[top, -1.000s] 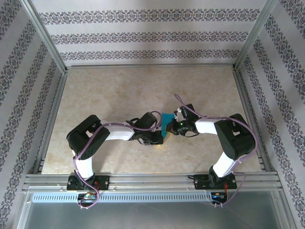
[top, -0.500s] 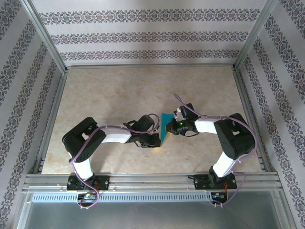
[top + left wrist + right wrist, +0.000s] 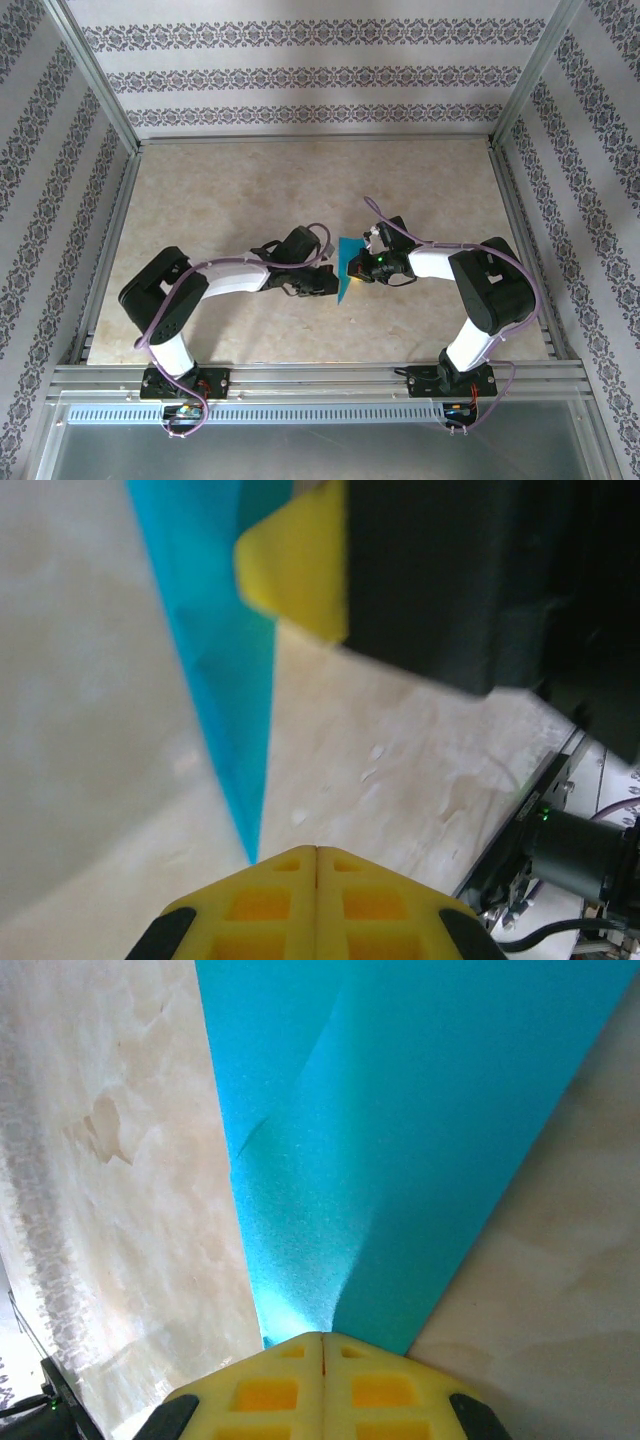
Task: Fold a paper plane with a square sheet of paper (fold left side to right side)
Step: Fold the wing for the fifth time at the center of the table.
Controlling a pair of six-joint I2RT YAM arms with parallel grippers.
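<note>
The square sheet of paper is a narrow, creased teal shape at the table's middle, between both grippers. In the right wrist view the paper narrows toward me, and its crease runs straight into the seam of my right gripper, which is shut on it. My left gripper is shut with nothing between its fingers; the paper's sharp lower tip ends just left of its fingertips. From above, the left gripper sits at the paper's left edge and the right gripper at its right edge.
A yellow fingertip of the right gripper and its dark body show close ahead in the left wrist view. The beige marbled table is bounded by an aluminium frame and patterned walls.
The left arm's elbow has swung left and its gripper has drawn slightly up and back from the paper, baring the lower tip. The right arm and the paper have stayed put.
</note>
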